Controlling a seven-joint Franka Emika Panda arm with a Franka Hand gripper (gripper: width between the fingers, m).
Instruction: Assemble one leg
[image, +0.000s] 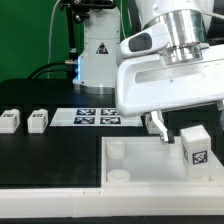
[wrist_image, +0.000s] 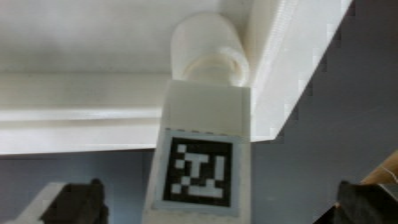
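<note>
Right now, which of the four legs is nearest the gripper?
The leg on the exterior view's right, at the tray, below the open gripper. Two other legs sit far off on that view's left, and a third stands just right of the marker board.

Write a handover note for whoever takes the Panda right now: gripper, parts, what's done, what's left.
Gripper: open, with a finger on each side of the leg and a gap on both sides. It grips nothing.
The leg: upright at a corner of the tray, toward the exterior view's right.
Spare legs: loose on the table on either side of the marker board.
Done: the leg appears to be placed in the corner socket.
Left: probably confirm it is fully seated, which these views don't show, then retract.
</note>
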